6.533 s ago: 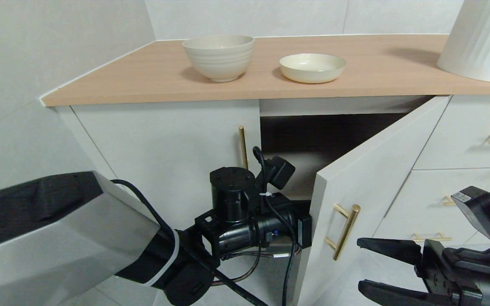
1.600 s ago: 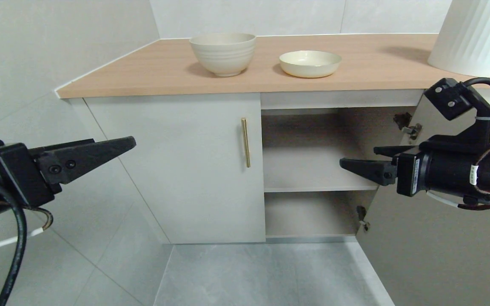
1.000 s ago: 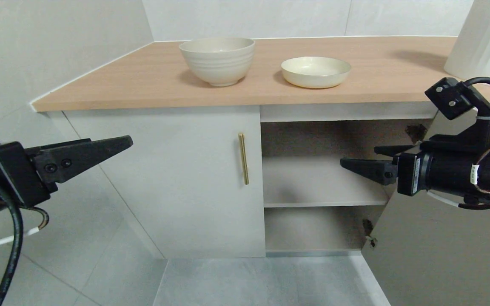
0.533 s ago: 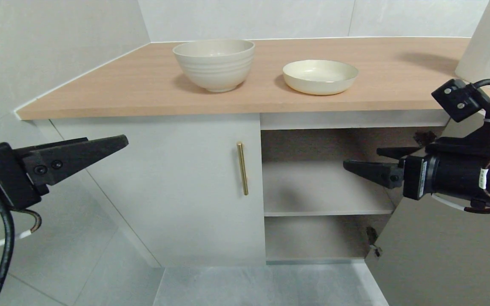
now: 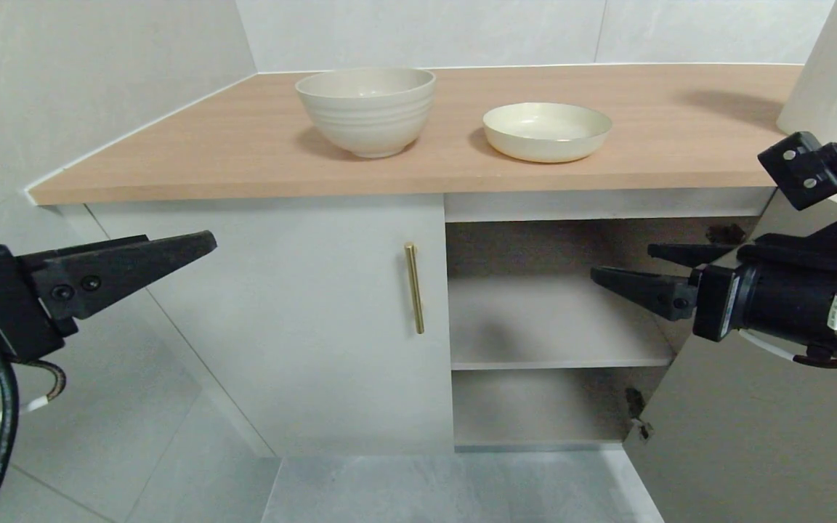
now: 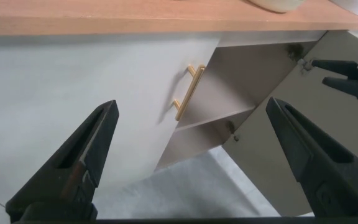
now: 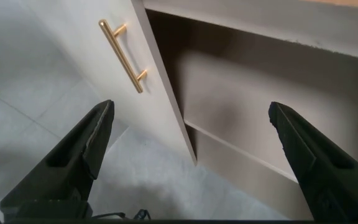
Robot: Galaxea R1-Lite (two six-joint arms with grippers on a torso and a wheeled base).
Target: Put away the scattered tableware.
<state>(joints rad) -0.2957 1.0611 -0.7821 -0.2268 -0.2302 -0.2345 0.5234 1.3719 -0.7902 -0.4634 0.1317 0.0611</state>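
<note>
I log left gripper (image 6: 192,109) wide, facing shut door (image 5: 302,312) | right gripper (image 5: 623,261) wide, at open cupboard shelf (image 5: 535,319) | bowl (image 5: 365,109), dish (image 5: 547,129) on counter (image 5: 244,156).

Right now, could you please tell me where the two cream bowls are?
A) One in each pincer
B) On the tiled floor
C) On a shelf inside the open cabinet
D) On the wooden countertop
D: the deep bowl and the shallow bowl stand side by side, apart, on the wooden countertop, above the open cabinet.
</note>
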